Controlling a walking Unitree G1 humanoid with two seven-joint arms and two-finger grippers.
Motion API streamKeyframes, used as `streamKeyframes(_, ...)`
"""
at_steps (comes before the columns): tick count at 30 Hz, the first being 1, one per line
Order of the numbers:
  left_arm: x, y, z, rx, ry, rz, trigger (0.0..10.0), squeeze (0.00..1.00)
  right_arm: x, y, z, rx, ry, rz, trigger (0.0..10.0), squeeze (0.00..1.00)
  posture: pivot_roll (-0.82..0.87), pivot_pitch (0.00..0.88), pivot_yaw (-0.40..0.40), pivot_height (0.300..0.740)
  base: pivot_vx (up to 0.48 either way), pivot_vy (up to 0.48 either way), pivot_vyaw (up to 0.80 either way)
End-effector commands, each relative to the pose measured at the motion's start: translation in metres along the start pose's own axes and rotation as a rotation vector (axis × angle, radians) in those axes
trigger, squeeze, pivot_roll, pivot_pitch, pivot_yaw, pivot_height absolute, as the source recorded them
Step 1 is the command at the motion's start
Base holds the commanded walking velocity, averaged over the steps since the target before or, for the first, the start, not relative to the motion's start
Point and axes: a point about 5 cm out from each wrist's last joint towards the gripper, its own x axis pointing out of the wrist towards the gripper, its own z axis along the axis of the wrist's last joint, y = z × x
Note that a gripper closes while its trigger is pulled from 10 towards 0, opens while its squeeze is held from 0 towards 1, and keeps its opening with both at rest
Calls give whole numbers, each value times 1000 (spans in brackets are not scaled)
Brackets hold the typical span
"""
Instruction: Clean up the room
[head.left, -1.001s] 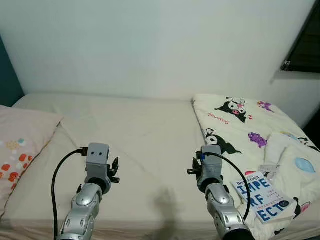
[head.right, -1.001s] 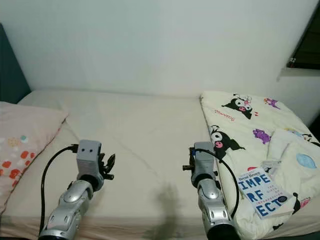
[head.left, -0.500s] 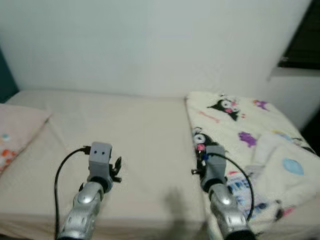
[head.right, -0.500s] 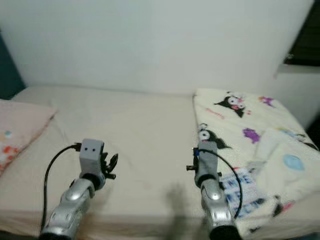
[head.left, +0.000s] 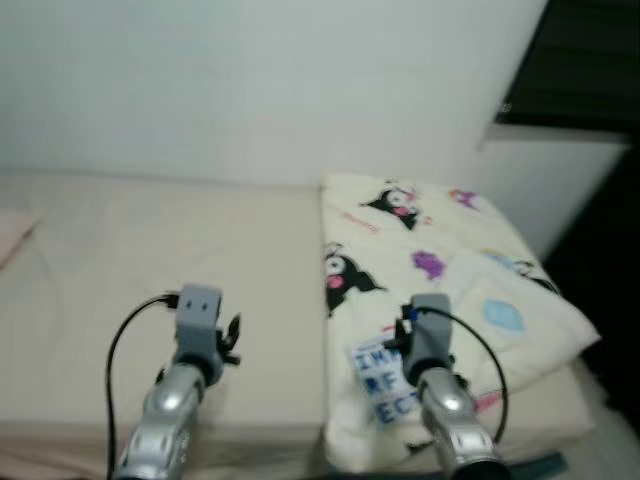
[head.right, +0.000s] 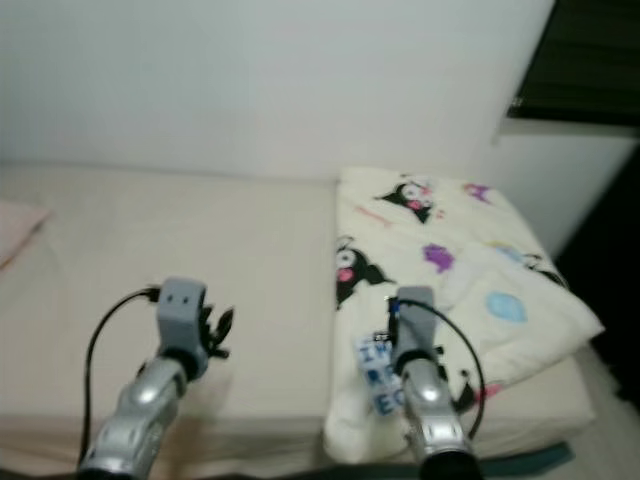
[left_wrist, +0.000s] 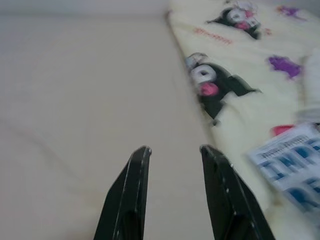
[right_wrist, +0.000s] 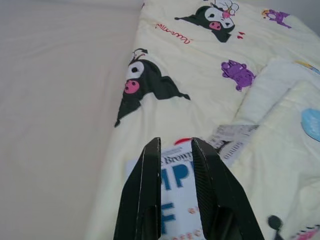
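The book (head.left: 384, 382), white with big blue letters on its cover, lies on the cartoon-print blanket (head.left: 440, 270) near the front edge of the bed (head.left: 150, 260), just ahead of the right gripper (right_wrist: 174, 145). Both arms are held out low over the bed and neither carries anything. The right gripper's two black fingers stand a narrow gap apart, pointing straight at the book's upper edge; the left gripper (left_wrist: 174, 150) is spread wider over bare sheet, beside the blanket's edge. The head views are blurred, so fine detail is unsure. Picking up the book looks like the step in hand. To do it well, the right gripper probably needs to spread wider and come down over one edge, since the soft blanket will give under pressure. A slip of paper (right_wrist: 231, 136) lies just beside the book.
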Motion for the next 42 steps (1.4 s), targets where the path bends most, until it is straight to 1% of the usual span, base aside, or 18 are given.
streamKeyframes(1, 1, -2, -2, -44, 27, -9, 10000, 0, -1, -5, 0, 1, 0, -18, 10000, 0, 56, 0, -85, 726, 0, 0, 0)
streamKeyframes(4, 2, -2, -2, -53, 32, -11, 10000, 0, -1, -5, 0, 2, 0, -19, 10000, 0, 57, 0, -82, 726, 0, 320, 0)
streamKeyframes(12, 5, -3, 2, -38, 19, -14, 10000, 0, -2, -4, -1, 12, -3, -29, 10000, 0, 54, 0, -67, 726, 0, 480, 0)
streamKeyframes(15, 6, -2, 5, -4, 1, -3, 10000, 0, -4, -4, -2, 18, -5, -31, 10000, 0, 55, 0, -63, 726, 0, 0, 0)
streamKeyframes(17, 6, -2, 6, 3, -3, 0, 10000, 0, -5, -4, -3, 19, -4, -30, 10000, 0, 55, 0, -63, 726, 0, 0, 0)
streamKeyframes(24, 4, 0, 5, 8, -3, 5, 10000, 0, -6, -3, -4, 19, -5, -28, 10000, 0, 55, 0, -64, 726, 0, 0, 0)
streamKeyframes(25, 2, 4, 3, 3, 0, 25, 10000, 0, -6, -3, -4, 24, -6, -29, 10000, 0, 58, 4, -70, 726, 0, 0, 0)
streamKeyframes(26, 2, 4, 3, 3, 0, 25, 10000, 0, -6, -3, -4, 24, -6, -29, 10000, 0, 58, 4, -70, 726, 0, 0, 0)
streamKeyframes(32, -2, 8, 2, -5, -1, 51, 10000, 0, -5, -2, -1, 37, -17, -17, 10000, 0, 57, 12, -76, 701, 0, 0, 0)
streamKeyframes(41, -5, 7, 0, -10, -4, 57, 10000, 0, -5, -2, -1, 35, -14, -12, 10000, 0, 59, 15, -82, 667, 0, 0, 0)
streamKeyframes(42, -6, 6, 0, -10, -5, 56, 10000, 0, -6, -1, -1, 35, -12, -12, 10000, 0, 59, 14, -82, 657, 0, 0, 0)
